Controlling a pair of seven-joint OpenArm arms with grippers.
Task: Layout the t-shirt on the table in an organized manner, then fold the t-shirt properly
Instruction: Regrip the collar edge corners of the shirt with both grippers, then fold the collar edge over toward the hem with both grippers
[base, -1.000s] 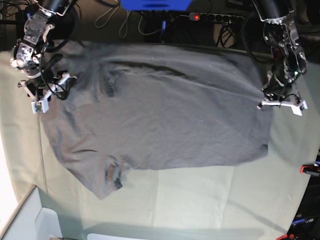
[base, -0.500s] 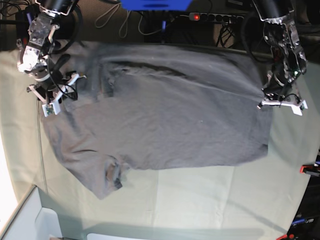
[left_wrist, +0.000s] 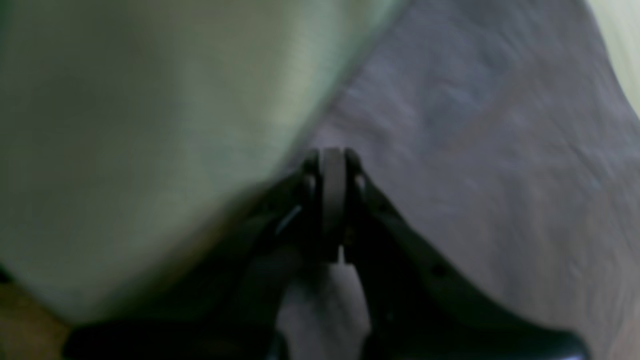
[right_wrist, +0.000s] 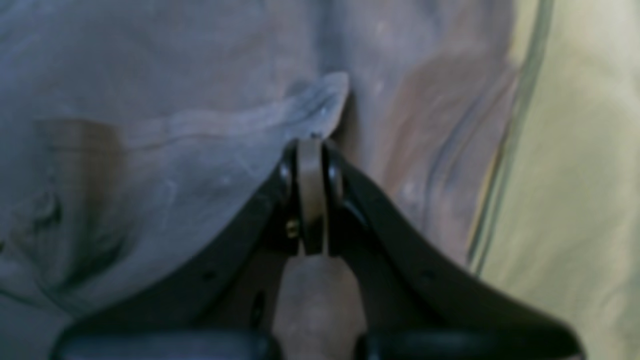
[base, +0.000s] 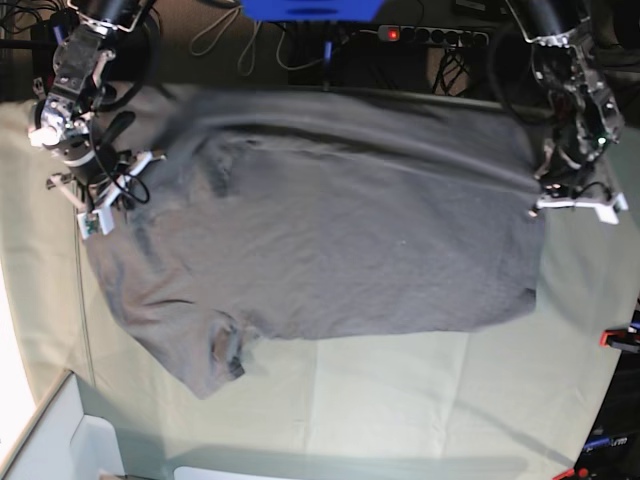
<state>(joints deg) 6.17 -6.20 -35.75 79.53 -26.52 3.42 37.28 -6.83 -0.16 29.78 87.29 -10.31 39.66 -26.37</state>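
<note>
Fabric fills the right half of the left wrist view: the grey t-shirt lies on the pale green table, its edge running diagonally up from the left gripper. That gripper's two dark fingers are pressed together at the tips, right at the shirt's edge; blur hides whether cloth is pinched between them. In the right wrist view, the right gripper also has its fingers drawn tight together, tips touching a raised, pointed fold of the t-shirt, seemingly nipping it, with the table showing green on the right beyond the shirt's hem. In the base view, the t-shirt lies spread wide and mostly flat on the table, one sleeve crumpled near its lower left. The right gripper sits at the shirt's left edge, the left gripper at its right edge. A white bin stands at the lower left corner, its contents out of sight.
</note>
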